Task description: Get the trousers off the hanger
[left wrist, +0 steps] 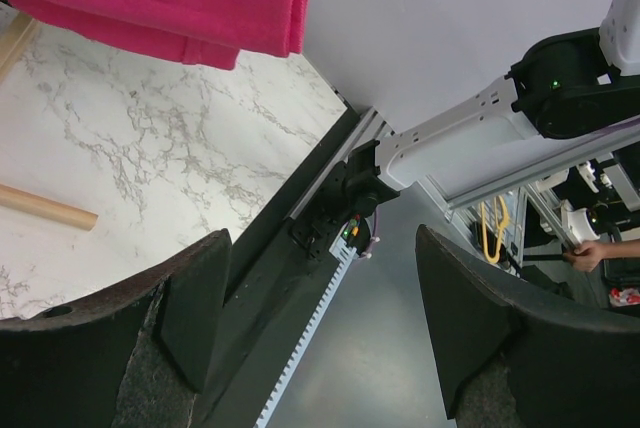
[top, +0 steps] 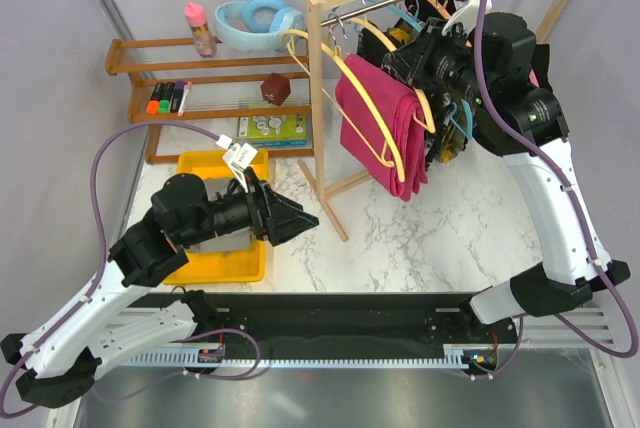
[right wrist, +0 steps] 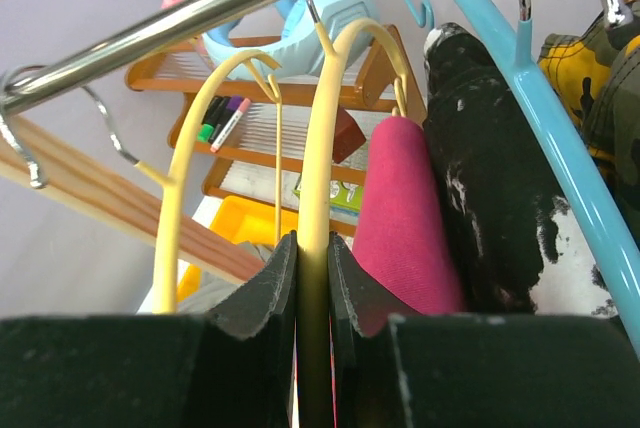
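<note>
At the rail's (right wrist: 200, 6) left end, your right gripper (right wrist: 312, 258) is clamping a yellow hanger (right wrist: 322, 128); the magenta trousers (top: 385, 118) are hanging on it, none seemingly removed yet, and your left gripper (top: 300, 220) is hovering, jaws apart, empty

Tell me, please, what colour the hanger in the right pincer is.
The hanger is pale yellow; the right wrist view shows it best.

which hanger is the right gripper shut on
The yellow hanger holding the magenta trousers; the other yellow hanger and the blue hanger hang outside the right gripper.
</note>
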`<state>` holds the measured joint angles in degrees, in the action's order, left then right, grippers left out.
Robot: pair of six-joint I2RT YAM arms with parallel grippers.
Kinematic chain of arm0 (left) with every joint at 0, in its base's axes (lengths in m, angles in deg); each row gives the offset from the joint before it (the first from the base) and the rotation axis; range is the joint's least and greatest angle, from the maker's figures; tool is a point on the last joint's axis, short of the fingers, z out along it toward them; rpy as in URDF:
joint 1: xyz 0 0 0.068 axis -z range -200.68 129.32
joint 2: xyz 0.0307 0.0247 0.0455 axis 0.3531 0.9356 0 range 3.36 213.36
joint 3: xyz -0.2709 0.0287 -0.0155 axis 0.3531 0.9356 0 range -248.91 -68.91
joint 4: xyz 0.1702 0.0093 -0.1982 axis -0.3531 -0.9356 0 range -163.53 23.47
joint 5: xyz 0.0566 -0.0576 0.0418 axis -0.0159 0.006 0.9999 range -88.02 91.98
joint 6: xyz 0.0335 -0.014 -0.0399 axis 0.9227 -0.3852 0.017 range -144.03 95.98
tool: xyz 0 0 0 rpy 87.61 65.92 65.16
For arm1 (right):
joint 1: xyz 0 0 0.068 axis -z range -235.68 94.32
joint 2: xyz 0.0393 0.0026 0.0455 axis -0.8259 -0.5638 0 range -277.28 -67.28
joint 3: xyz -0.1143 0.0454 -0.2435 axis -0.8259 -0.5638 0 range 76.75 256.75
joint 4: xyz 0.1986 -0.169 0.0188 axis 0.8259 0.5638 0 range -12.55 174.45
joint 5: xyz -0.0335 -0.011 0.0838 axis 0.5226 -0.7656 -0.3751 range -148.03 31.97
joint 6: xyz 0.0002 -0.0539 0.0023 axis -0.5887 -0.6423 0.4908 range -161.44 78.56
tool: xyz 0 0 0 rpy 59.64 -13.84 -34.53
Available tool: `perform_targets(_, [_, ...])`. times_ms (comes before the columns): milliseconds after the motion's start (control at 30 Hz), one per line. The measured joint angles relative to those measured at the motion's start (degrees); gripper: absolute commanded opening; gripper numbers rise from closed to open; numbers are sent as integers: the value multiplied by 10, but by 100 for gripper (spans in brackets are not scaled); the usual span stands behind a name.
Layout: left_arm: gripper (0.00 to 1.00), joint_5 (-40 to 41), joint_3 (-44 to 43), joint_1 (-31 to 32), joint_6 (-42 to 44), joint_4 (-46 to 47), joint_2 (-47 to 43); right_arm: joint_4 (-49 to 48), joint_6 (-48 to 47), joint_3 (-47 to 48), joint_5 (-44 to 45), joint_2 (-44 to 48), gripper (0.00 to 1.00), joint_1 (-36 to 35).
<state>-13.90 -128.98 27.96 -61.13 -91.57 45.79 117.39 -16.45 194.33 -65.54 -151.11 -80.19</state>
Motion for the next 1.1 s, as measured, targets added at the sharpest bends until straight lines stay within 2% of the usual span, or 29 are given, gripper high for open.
perform_targets(267, [78, 4, 0, 0, 0, -2, -1, 0, 3, -22, 16, 3, 0, 0])
perform_targets(533, [72, 9, 0, 21, 0, -1, 18, -23, 8, -144, 39, 49, 0, 0])
perform_targets(833, [69, 174, 65, 196, 28, 77, 32, -22, 38, -260, 43, 142, 0, 0])
perform_targets(1000, [71, 343, 56, 358, 102, 134, 94, -21, 57, -307, 37, 197, 0, 0])
perform_targets(1100, [72, 432, 50, 426, 151, 180, 137, -21, 71, -332, 28, 224, 0, 0])
